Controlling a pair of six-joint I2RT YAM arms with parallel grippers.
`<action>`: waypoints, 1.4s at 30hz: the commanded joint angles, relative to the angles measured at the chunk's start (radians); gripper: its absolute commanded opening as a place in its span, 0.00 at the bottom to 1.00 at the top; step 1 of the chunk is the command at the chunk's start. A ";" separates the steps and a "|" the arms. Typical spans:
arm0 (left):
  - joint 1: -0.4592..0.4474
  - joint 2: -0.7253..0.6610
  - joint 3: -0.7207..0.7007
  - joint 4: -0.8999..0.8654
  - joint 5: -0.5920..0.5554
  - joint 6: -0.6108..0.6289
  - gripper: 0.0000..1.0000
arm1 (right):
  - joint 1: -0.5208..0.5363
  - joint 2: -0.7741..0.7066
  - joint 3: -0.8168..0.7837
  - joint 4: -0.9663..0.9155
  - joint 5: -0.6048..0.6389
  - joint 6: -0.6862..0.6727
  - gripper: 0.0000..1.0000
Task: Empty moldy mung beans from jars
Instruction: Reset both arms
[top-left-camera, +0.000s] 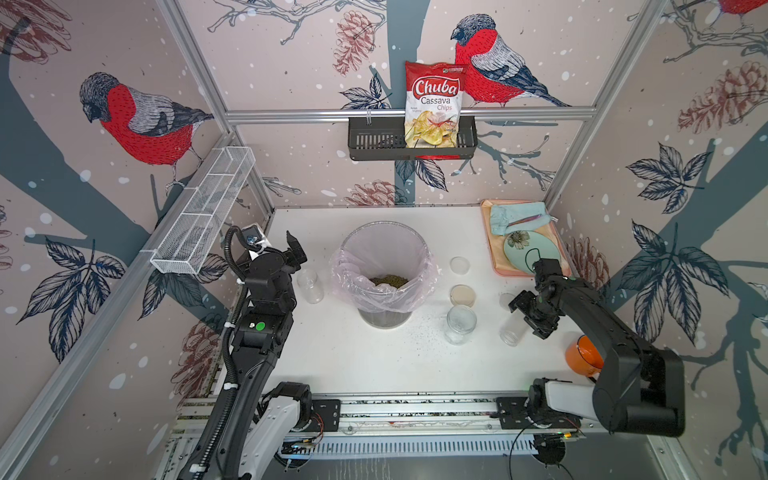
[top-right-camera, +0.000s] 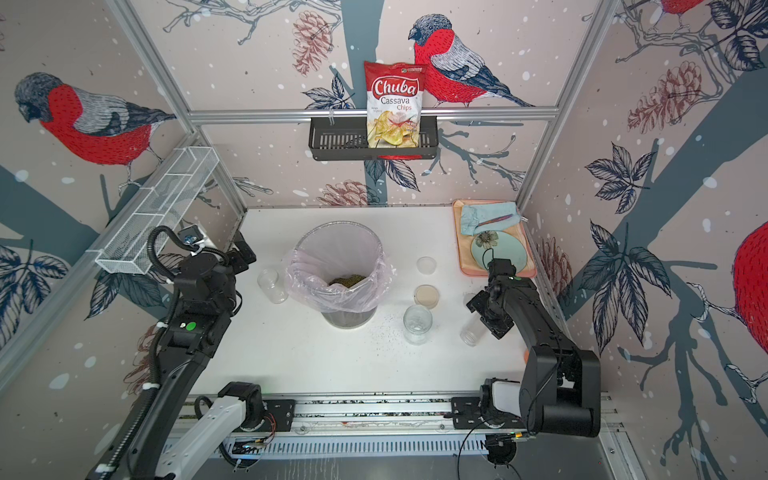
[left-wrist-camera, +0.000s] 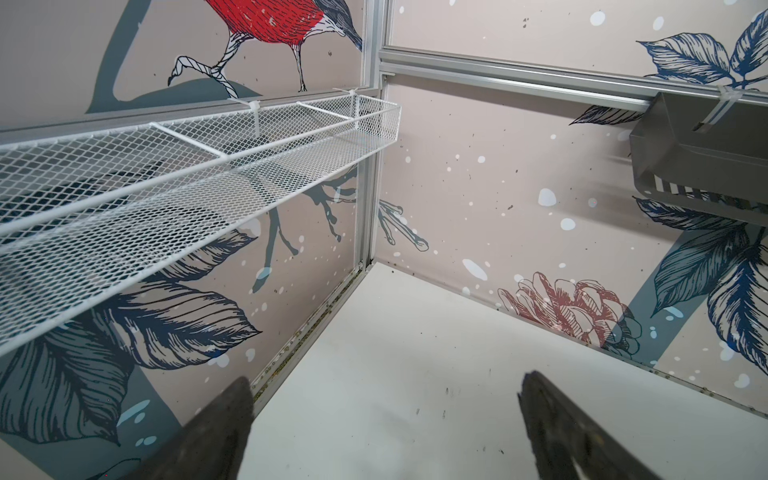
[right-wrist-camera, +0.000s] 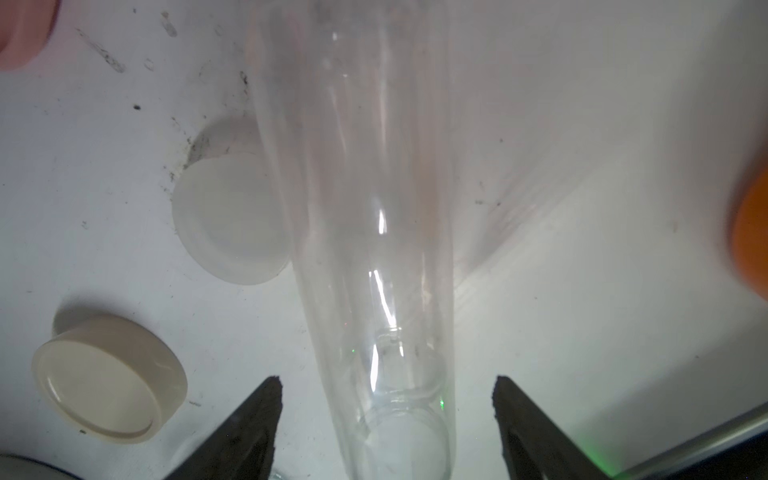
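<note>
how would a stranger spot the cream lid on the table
Find the pink-lined bin mid-table. On its right three round things line up; the cream lid is the middle one. It alone is opaque; the clear lid behind and jar in front are see-through.

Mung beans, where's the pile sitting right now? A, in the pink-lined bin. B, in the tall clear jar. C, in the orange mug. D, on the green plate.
A: the mung beans lie heaped inside the pink-lined bin, and the tall jar looks empty.
</note>
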 joint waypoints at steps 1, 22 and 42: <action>0.001 -0.004 -0.004 0.048 -0.006 -0.005 0.97 | 0.017 0.029 -0.014 0.069 0.030 0.019 0.80; 0.001 -0.011 -0.012 0.057 -0.034 0.001 0.97 | 0.033 -0.040 0.034 -0.015 0.118 -0.001 0.43; 0.005 0.014 -0.007 0.053 -0.027 -0.013 0.97 | 0.233 0.527 0.808 -0.069 0.182 -0.337 0.43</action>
